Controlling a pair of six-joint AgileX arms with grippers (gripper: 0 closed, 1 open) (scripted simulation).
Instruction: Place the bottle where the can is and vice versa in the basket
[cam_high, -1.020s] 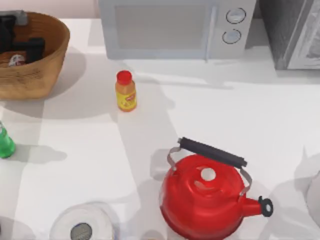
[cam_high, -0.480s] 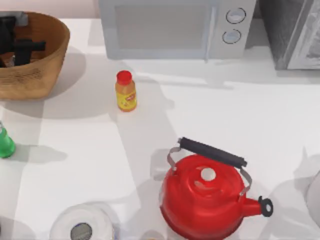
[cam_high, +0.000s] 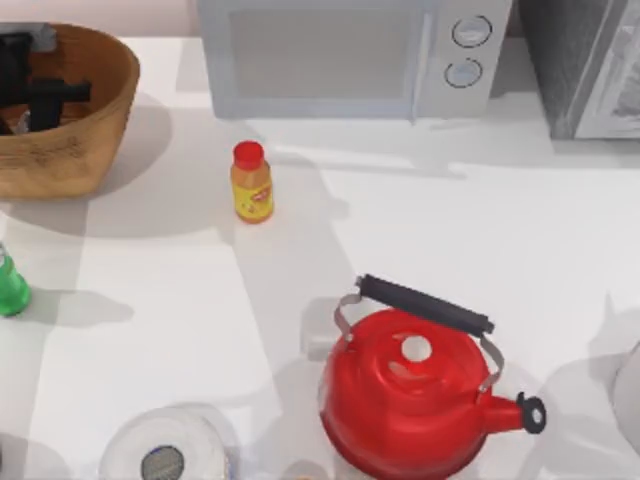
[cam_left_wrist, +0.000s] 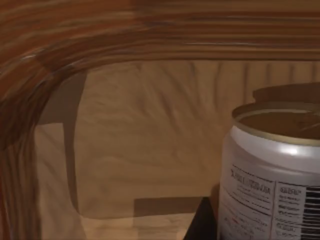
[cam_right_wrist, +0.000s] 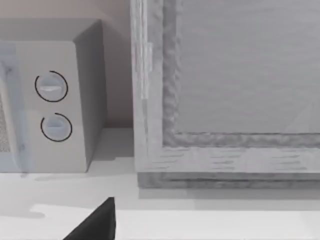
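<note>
The wicker basket (cam_high: 75, 150) stands at the table's back left. My left gripper (cam_high: 40, 95) is down inside it, shut on the can (cam_left_wrist: 272, 170), a white tin with a dull gold top. One dark finger (cam_left_wrist: 201, 220) presses against the can's side, and the basket wall (cam_left_wrist: 150, 30) curves round behind it. The yellow bottle (cam_high: 251, 182) with a red cap stands upright on the table, right of the basket and in front of the microwave. One dark finger (cam_right_wrist: 95, 222) of my parked, open right gripper shows at the table's back right.
A microwave (cam_high: 350, 55) lines the back edge, with a grey cabinet (cam_high: 590, 65) to its right. A red kettle (cam_high: 410, 395) stands front centre. A green bottle (cam_high: 10, 285) is at the left edge and a white round thing (cam_high: 165, 450) at the front left.
My left gripper sank deeper into the basket and covered the can in the top view. For the last half second it has not moved. The bottle has stayed put.
</note>
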